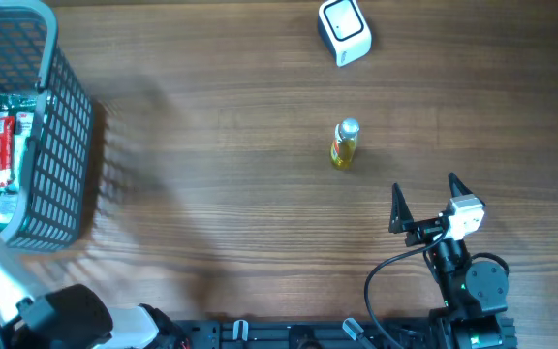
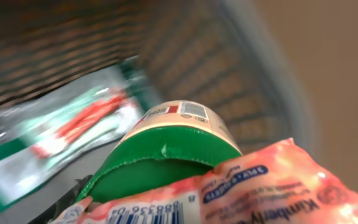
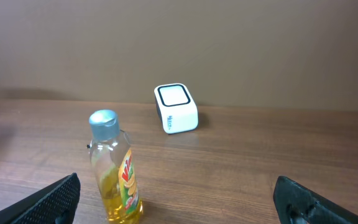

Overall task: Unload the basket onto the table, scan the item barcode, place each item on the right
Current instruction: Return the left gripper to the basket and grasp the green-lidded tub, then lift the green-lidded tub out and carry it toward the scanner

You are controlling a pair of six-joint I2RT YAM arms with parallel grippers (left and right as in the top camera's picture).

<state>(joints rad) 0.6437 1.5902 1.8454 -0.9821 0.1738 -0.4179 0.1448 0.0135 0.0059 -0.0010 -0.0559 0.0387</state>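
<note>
Nearest the left wrist lens, held up above the basket (image 1: 71, 145) at the left end of the desk (image 1: 211, 213): a pink packet (image 2: 272, 186), barcode strip showing along its lower edge, overlapping a green-lidded tub (image 2: 166, 158). Just beyond, a clear packet (image 2: 61, 134) with red and green print. Left gripper: jaws behind the pink packet; pinching it. Probably the pick-up step, with the scan not yet begun. Best to carry the pink packet on to the scanner. On the other side, right gripper (image 1: 424, 186), jaws spread wide, holding nothing. Farther out, mid-desk, a bottle (image 1: 344, 143) of yellow liquid, upright and untouched. Farthest, the white scanner (image 1: 344, 31); turn the barcode towards its window and hold steady there.
</note>
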